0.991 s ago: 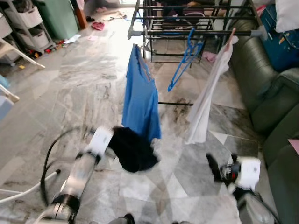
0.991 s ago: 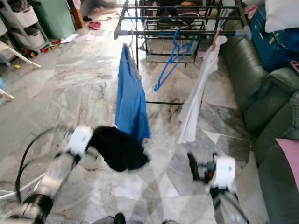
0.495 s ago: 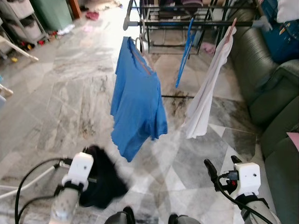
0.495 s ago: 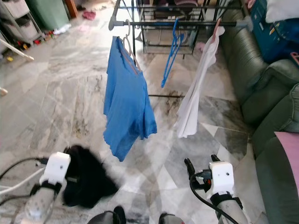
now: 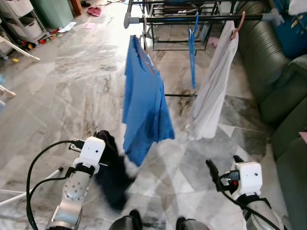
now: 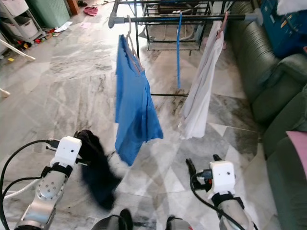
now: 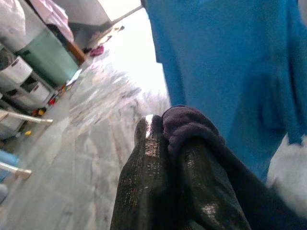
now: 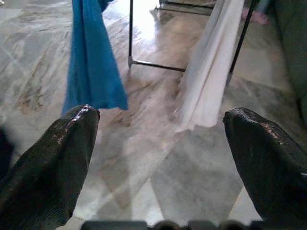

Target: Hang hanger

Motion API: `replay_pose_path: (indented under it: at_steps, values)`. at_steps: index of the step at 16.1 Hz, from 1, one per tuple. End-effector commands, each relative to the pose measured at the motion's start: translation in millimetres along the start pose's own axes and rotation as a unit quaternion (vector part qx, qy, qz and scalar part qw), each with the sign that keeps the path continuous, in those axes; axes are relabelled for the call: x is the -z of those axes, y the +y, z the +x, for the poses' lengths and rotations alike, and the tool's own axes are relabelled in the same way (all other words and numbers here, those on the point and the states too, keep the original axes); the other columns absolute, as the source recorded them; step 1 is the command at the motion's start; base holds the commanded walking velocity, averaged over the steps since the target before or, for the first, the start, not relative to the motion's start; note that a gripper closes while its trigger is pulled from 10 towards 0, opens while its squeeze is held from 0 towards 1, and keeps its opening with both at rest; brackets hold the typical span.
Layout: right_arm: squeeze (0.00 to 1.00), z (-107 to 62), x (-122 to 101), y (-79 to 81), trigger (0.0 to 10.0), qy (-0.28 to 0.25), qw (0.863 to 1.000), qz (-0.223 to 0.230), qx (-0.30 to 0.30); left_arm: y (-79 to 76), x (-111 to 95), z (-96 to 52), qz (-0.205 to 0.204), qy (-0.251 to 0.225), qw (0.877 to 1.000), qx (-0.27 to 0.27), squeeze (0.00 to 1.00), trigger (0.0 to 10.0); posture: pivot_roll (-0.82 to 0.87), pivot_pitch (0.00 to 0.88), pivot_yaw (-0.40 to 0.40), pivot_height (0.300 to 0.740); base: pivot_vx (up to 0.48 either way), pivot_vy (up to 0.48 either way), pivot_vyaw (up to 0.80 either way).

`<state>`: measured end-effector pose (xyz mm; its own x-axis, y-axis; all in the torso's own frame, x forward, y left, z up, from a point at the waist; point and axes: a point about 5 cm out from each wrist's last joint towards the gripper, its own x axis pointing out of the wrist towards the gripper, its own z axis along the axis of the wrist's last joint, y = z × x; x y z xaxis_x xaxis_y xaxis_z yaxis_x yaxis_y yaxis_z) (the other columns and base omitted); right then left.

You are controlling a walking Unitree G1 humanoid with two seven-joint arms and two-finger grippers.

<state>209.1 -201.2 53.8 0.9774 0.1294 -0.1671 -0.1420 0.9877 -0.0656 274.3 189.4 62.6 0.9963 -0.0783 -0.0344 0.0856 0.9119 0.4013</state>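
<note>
Now the left pincer, clamped on the dark garment, is beside the blue shirt; right pincer hangs apart, nothing hung.

Blue shirt, white garment, blue hanger, black cloth, grey marbled floor, dark green sofa.

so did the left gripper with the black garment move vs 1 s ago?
Yes. The left gripper with the black garment has moved only a little; it was left of the blue shirt and still is.
</note>
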Motion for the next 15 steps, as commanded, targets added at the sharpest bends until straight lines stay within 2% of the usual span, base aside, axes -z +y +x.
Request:
replay_pose_path:
  at_steps: [1,5,9,12,15]
  values:
    - [0.00,-3.6,2,2.4,10.0,0.005,1.000,0.006,0.006,3.8,6,-1.6,0.002,0.016,1.000,-0.007,0.00,10.0,-0.17,0.200,0.109,0.740,0.000,0.000,0.00]
    - [0.00,-5.1,-4,15.0,10.0,-0.015,1.000,0.015,0.014,-15.8,-8,19.7,-0.031,0.009,0.999,0.012,0.00,10.0,-0.21,0.207,0.145,0.740,0.000,0.000,0.00]
    - [0.00,-5.8,-10,12.1,10.0,-0.034,0.998,0.021,0.041,-18.2,-16,32.0,-0.038,0.000,0.999,0.021,0.00,10.0,-0.23,0.205,0.165,0.740,0.000,0.000,0.00]
    - [0.00,-5.6,-22,11.7,10.0,-0.062,0.997,0.027,0.048,-18.3,-25,44.3,-0.064,-0.005,0.998,0.011,0.00,10.0,-0.24,0.200,0.163,0.740,0.000,0.000,0.00]
    - [0.00,-5.3,-22,11.0,10.0,-0.061,0.997,0.011,0.037,-21.9,-24,46.0,-0.073,-0.002,0.997,0.007,0.00,10.0,-0.25,0.185,0.139,0.740,0.000,0.000,0.00]
